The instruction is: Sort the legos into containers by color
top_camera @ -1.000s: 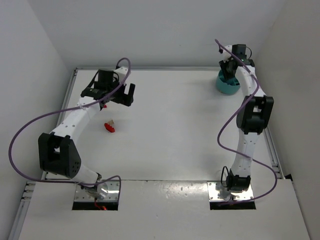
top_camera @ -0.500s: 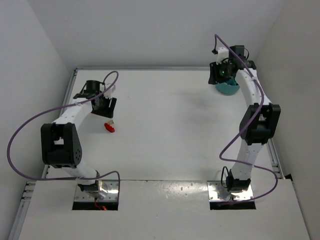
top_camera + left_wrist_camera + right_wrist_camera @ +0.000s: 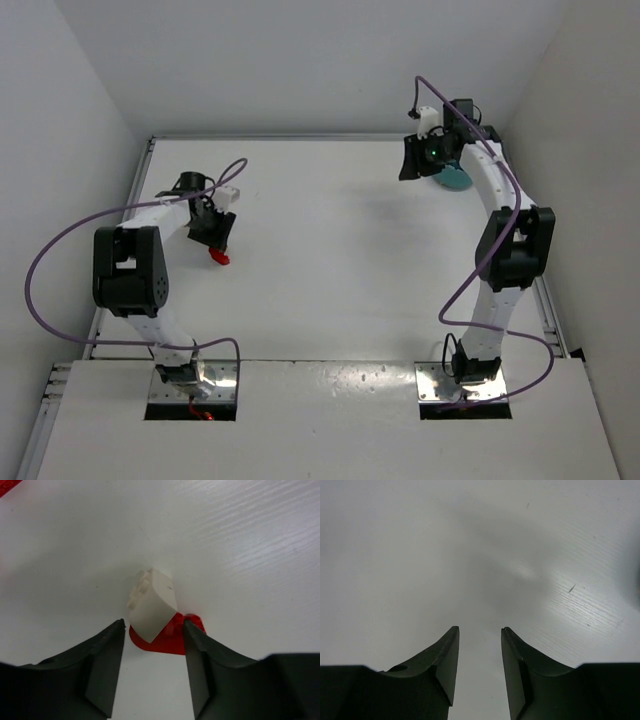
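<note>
White walls close in a pale bench (image 3: 330, 260), and at its left side the left end effector (image 3: 152, 627) is low over a whitish lego (image 3: 152, 602) that leans on a flat red lego (image 3: 167, 637). Its jaws are partly apart, flanking the whitish lego's near end, with bare bench showing beside the left finger. The lego's long axis points away from the fingers, slanting slightly right, with its studs on the far left face. At the far right corner the right end effector (image 3: 479, 632) is parted over bare bench, gripping nothing, just beside the teal tub (image 3: 456, 179).
</note>
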Robot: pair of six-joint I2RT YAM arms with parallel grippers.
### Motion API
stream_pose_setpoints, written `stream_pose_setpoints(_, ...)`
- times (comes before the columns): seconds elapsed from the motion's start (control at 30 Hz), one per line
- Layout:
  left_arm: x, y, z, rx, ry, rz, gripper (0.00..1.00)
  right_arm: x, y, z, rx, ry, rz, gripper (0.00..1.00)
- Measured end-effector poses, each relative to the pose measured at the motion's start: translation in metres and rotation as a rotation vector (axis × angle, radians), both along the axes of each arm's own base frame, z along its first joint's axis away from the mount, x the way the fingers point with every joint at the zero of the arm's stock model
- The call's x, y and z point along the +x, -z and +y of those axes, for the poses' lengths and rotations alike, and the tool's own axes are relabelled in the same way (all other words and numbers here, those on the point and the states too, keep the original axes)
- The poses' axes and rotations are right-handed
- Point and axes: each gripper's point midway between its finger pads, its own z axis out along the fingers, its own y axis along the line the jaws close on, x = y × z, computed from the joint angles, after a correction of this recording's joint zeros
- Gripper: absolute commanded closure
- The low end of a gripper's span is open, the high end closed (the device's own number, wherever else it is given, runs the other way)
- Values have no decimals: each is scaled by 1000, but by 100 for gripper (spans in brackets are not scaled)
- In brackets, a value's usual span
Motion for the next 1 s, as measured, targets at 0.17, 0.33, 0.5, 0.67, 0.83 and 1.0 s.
stream_pose_setpoints(0.17,4,8,0,-2,13,0,57,-6,5,7,22,-12,25,61)
stream_pose_setpoints(0.33,9,15,-1,-8,18,-2,52,-14,14,17,37,-28,58,61)
stream_pose_setpoints(0.5,10,21,-3,-17,23,3,42,-20,18,24,47,-42,77,61)
stream_pose_setpoints(0.67,15,20,-5,-30,28,-13,57,-25,21,28,49,-52,86,61)
stream_pose_setpoints(0.83,19,16,-9,-53,39,-28,84,-33,25,32,65,-55,108,62)
stream_pose_setpoints(1.0,21,-5,-25,-158,66,-76,92,-59,26,52,193,-74,151,60)
